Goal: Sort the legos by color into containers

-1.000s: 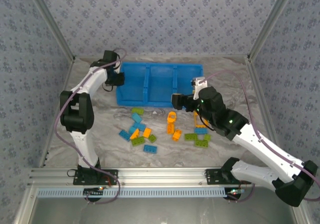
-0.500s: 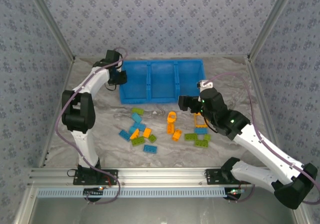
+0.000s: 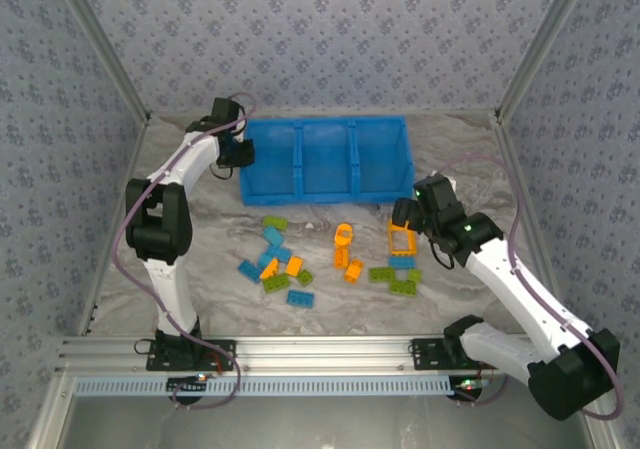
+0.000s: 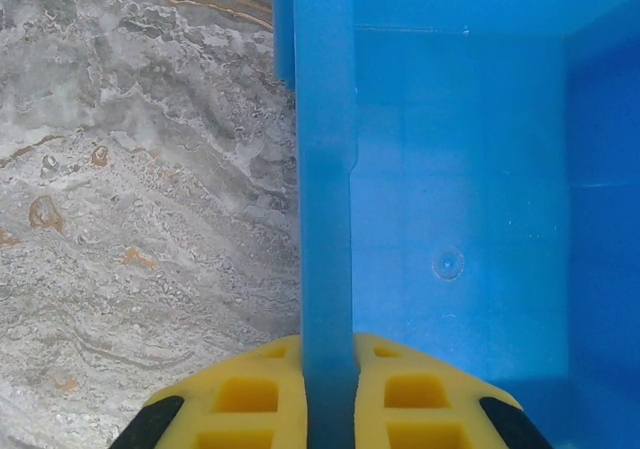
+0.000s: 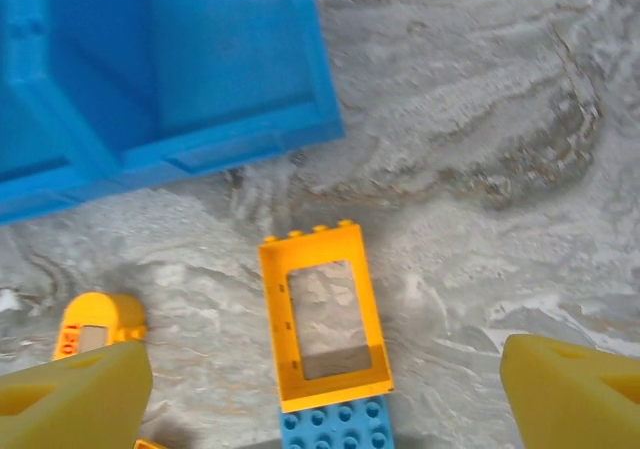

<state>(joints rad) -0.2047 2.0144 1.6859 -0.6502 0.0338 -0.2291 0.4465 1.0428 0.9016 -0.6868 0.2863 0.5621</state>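
1. At the bin's left wall, the left tool (image 4: 330, 409) is pinched on the smooth blue plastic bin (image 4: 325, 169), arm stretched far.
2. Right tool (image 5: 322, 389) spread wide, holding nothing, elbow bent. It hovers over the orange frame (image 5: 310, 247) — open studded rectangle, flat on the marbled table (image 5: 480, 119).
3. Legos (image 3: 293, 266) scattered in front of the bin.

Left arm (image 3: 188, 164), right arm (image 3: 520, 289): white link shells, black joint housings, black bases (image 3: 185, 352). One mauve cable (image 3: 117, 254) strung along each arm. Small green light (image 3: 465, 227) on right forearm. Fingers (image 4: 250, 404): yellow, moulded rectangular recesses, black outer corners.
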